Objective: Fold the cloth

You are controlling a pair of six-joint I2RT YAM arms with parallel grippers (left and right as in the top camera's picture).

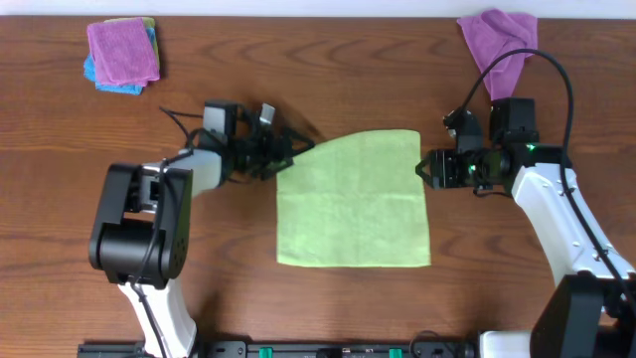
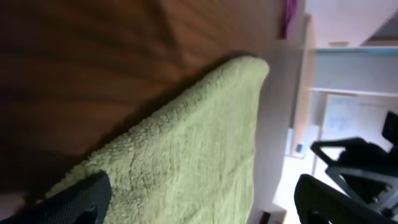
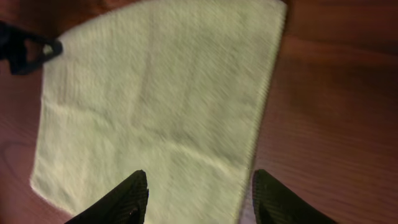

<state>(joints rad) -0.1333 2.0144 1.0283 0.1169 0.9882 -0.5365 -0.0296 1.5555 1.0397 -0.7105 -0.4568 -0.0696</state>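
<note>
The lime-green cloth (image 1: 353, 204) lies spread on the wooden table in the middle of the overhead view. My left gripper (image 1: 290, 154) is at the cloth's far-left corner. In the left wrist view its jaws (image 2: 202, 202) are wide open with the cloth (image 2: 186, 143) between them. My right gripper (image 1: 422, 167) is at the cloth's right edge near the far-right corner. In the right wrist view its jaws (image 3: 199, 196) are open and straddle the cloth's edge (image 3: 161, 93). Neither gripper holds anything.
A purple cloth (image 1: 122, 50) lies on a blue cloth (image 1: 99, 76) at the far-left corner of the table. Another purple cloth (image 1: 497, 40) lies at the far right, just behind the right arm.
</note>
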